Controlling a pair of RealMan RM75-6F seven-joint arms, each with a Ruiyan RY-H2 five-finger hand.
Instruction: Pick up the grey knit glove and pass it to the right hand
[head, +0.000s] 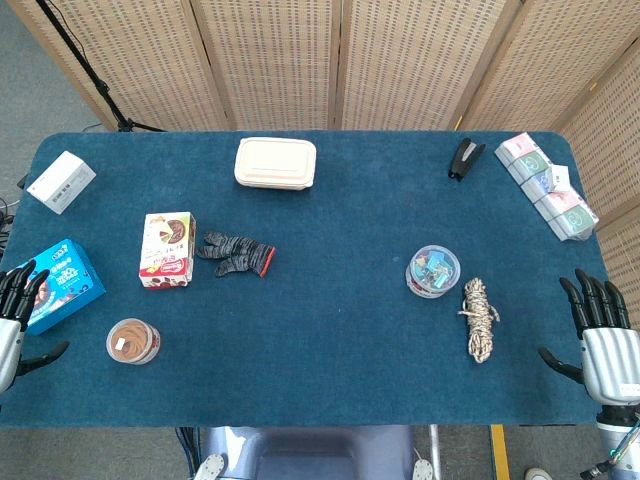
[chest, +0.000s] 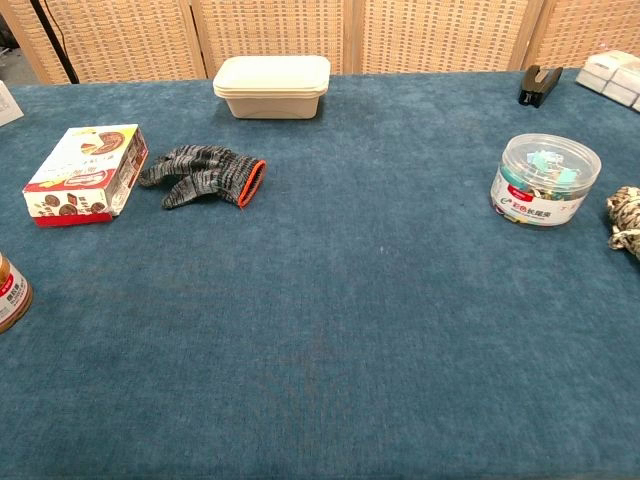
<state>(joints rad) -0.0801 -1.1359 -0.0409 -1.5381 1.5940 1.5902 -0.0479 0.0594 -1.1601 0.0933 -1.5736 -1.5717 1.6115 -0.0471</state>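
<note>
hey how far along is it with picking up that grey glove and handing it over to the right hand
Nothing looks done yet. The grey knit glove lies flat on the blue table, just right of the red and white snack box, with neither hand touching it. The left hand and right hand sit open at opposite table edges, holding nothing. Still left: reach for the glove with the left hand, grasp, lift, and pass it across.

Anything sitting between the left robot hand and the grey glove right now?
Yes. In the head view, the snack box lies directly left of the grey knit glove, fingertips nearly touching it. The left robot hand rests open beside the blue box.
</note>
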